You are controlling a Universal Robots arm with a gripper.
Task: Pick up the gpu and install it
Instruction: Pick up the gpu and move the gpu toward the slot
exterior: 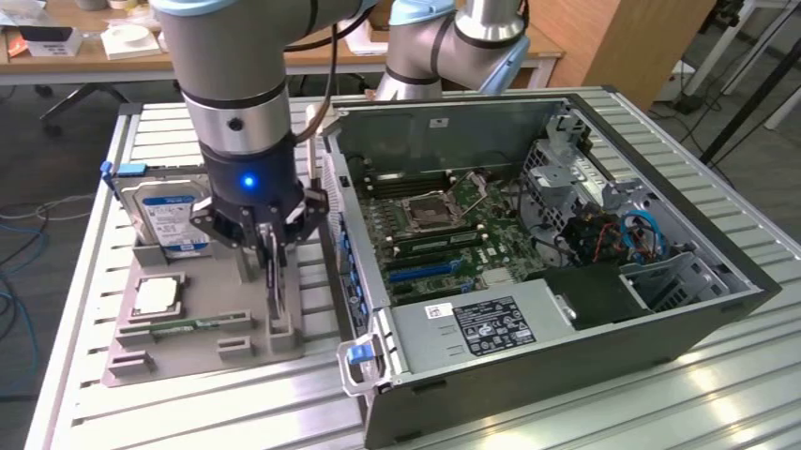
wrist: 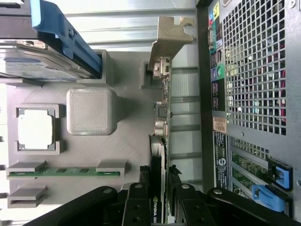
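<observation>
above tray (exterior: 163,349), upright gripper (exterior: 268,267) (tight on gpu (wrist: 159,123))

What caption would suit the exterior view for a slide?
The gripper hangs over the gpu, standing on edge in a grey holder tray beside the open computer case.

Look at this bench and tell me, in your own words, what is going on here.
A robot arm's end effector is down over the grey parts tray, closed on the gpu, which stands on edge in it. The gpu has not been lifted out yet. The open computer case sits beside the tray, on the exterior view's right, with the gpu not installed.
</observation>
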